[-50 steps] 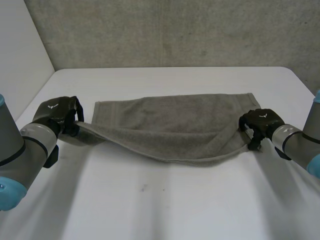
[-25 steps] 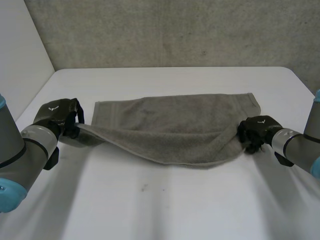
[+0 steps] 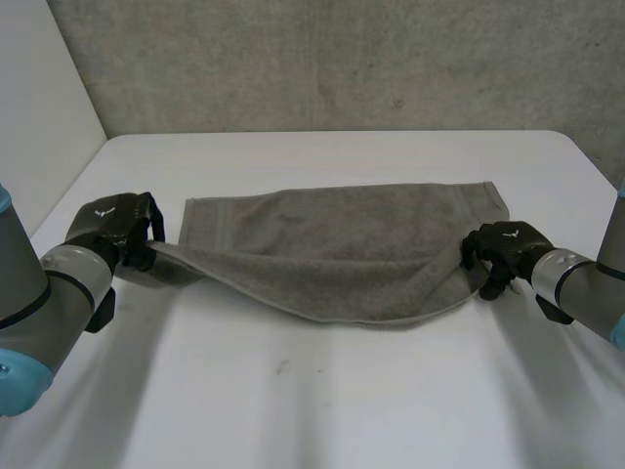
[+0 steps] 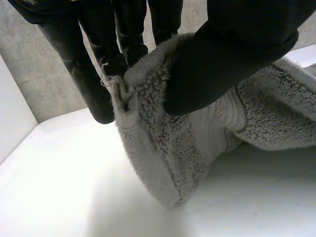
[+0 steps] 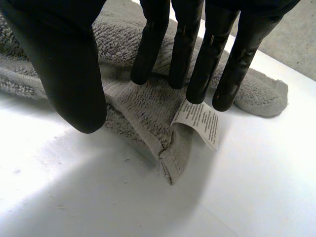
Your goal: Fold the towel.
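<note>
Okay, my left hand (image 3: 112,223) pinches one towel (image 3: 342,244) corner between thumb and fingers, held above the table (image 3: 322,391). My right hand (image 3: 503,244) is loose, straight fingertips resting on the other corner, thumb apart. I should pinch there firmly, then carry both corners level across.

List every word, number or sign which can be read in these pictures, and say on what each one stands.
The white label on the towel corner, at the right hand fingertips: several printed lines, too small to read.
Back of the left hand: a small white winged mark, no letters.
Back of the right hand: the same mark.
There is no other text.
</note>
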Tool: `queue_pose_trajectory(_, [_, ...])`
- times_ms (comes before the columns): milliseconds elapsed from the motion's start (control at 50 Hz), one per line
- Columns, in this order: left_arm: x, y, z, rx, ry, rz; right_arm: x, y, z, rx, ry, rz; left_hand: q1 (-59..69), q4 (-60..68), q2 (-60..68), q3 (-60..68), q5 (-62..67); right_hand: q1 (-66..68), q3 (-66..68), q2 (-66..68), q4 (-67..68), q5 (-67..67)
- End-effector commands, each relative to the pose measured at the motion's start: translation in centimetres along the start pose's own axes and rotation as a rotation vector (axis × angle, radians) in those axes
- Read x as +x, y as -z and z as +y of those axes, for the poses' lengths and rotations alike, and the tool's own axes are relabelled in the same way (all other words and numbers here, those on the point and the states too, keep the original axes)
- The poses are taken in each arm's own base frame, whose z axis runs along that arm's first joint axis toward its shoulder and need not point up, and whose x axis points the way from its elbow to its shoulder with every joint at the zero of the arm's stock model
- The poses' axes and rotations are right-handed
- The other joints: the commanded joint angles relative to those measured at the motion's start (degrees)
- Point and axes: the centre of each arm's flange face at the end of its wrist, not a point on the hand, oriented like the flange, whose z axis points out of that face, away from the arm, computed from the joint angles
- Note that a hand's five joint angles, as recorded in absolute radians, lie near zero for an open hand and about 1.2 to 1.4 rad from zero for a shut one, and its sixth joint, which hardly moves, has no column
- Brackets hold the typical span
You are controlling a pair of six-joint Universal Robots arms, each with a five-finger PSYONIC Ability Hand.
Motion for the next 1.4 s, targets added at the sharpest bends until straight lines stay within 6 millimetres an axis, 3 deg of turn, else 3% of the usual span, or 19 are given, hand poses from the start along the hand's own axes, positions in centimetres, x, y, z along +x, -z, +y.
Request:
queue_pose_trajectory(20, [0.1,0.0,0.1,-0.002,0.0,0.002,0.0,-0.6,0.6,0.02,0.021,0.01,11.46,10.25,10.2,10.28,10.92,5.58,11.32,11.33,11.28,11.81])
queue_pose_trajectory(100, [0.0,0.0,0.1,-0.002,0.0,0.0,0.0,-1.1,1.0,0.017,0.023,0.012,11.46,10.25,10.2,10.28,10.92,13.32,19.06,19.07,19.03,19.56])
queue_pose_trajectory(140, [0.1,0.0,0.1,-0.002,0.0,0.002,0.1,-1.3,0.8,0.025,0.027,0.017,11.46,10.25,10.2,10.28,10.92,31.71,37.45,37.46,37.42,37.94])
queue_pose_trajectory(180, [0.1,0.0,0.0,0.0,0.0,0.002,0.4,-1.4,0.4,0.041,0.031,0.024,11.46,10.25,10.2,10.28,10.92,35.43,41.17,41.18,41.13,41.66])
queue_pose_trajectory(360, [0.1,0.0,-0.1,0.003,-0.002,0.002,1.5,-0.4,-2.7,0.129,-0.014,0.056,11.46,10.25,10.2,10.28,10.92,35.46,41.2,41.22,41.17,41.7])
queue_pose_trajectory(520, [0.5,0.4,-0.3,0.006,-0.013,0.015,2.0,2.8,-7.1,0.235,-0.133,0.035,11.46,10.25,10.2,10.28,10.92,35.46,41.2,41.22,41.17,41.7])
queue_pose_trajectory(620, [0.5,1.4,-2.7,0.078,-0.015,0.016,3.3,7.7,-11.6,0.295,-0.104,0.042,11.46,10.25,10.2,10.28,10.92,35.46,41.2,41.22,41.17,41.7])
queue_pose_trajectory(700, [0.6,3.3,-7.1,0.205,-0.013,0.017,3.7,11.2,-15.1,0.357,-0.059,0.07,11.46,10.25,10.2,10.28,10.92,35.46,41.2,41.22,41.17,41.7])
queue_pose_trajectory(740, [0.5,4.1,-8.8,0.242,-0.012,0.015,3.9,15.2,-18.7,0.441,0.007,0.115,11.46,10.25,10.2,10.28,10.92,35.46,41.2,41.22,41.17,41.7])
queue_pose_trajectory(780, [0.2,6.2,-12.2,0.308,-0.02,0.007,4.2,17.1,-20.3,0.478,0.047,0.149,11.46,10.25,10.2,10.28,10.92,35.46,41.2,41.22,41.17,41.7])
queue_pose_trajectory(800, [0.2,6.2,-12.2,0.308,-0.02,0.007,4.6,18.5,-21.3,0.497,0.081,0.181,11.46,10.25,10.2,10.28,10.92,35.46,41.2,41.22,41.17,41.7])
queue_pose_trajectory(840, [0.1,7.7,-14.7,0.333,-0.046,-0.001,5.2,19.8,-22.1,0.508,0.111,0.222,11.46,10.25,10.2,10.28,10.92,35.46,41.2,41.22,41.17,41.7])
queue_pose_trajectory(900, [0.1,8.2,-15.5,0.333,-0.068,-0.002,6.0,20.9,-22.4,0.484,0.145,0.271,11.46,10.25,10.2,10.28,10.92,35.46,41.2,41.22,41.17,41.7])
queue_pose_trajectory(1020, [0.2,6.6,-14.9,0.222,-0.19,-0.012,5.8,19.8,-20.6,0.35,0.189,0.248,11.46,10.25,10.2,10.28,10.92,35.46,41.2,41.22,41.17,41.7])
queue_pose_trajectory(1060, [0.2,5.4,-13.9,0.175,-0.221,-0.011,5.8,16.9,-17.9,0.219,0.206,0.202,11.46,10.25,10.2,10.28,10.92,35.46,41.2,41.22,41.17,41.7])
queue_pose_trajectory(1180, [0.6,0.5,-9.4,0.008,-0.28,0.013,4.7,13.4,-15.5,0.115,0.213,0.137,11.46,10.25,10.2,10.28,10.92,35.46,41.2,41.22,41.17,41.7])
queue_pose_trajectory(1220, [0.9,-2.1,-7.2,-0.061,-0.282,0.028,4.0,10.2,-13.9,0.077,0.204,0.1,11.46,10.25,10.2,10.28,10.92,35.46,41.2,41.22,41.17,41.7])
queue_pose_trajectory(1320, [1.4,-5.7,-5.6,-0.083,-0.279,0.038,3.5,5.7,-12.6,0.11,0.189,0.101,11.46,10.25,10.2,10.28,10.92,35.46,41.2,41.22,41.17,41.7])
queue_pose_trajectory(1400, [1.7,-8.0,-6.3,-0.031,-0.274,0.036,4.0,3.3,-12.4,0.173,0.132,0.133,11.46,10.25,10.2,10.28,10.92,35.46,41.2,41.22,41.17,41.7])
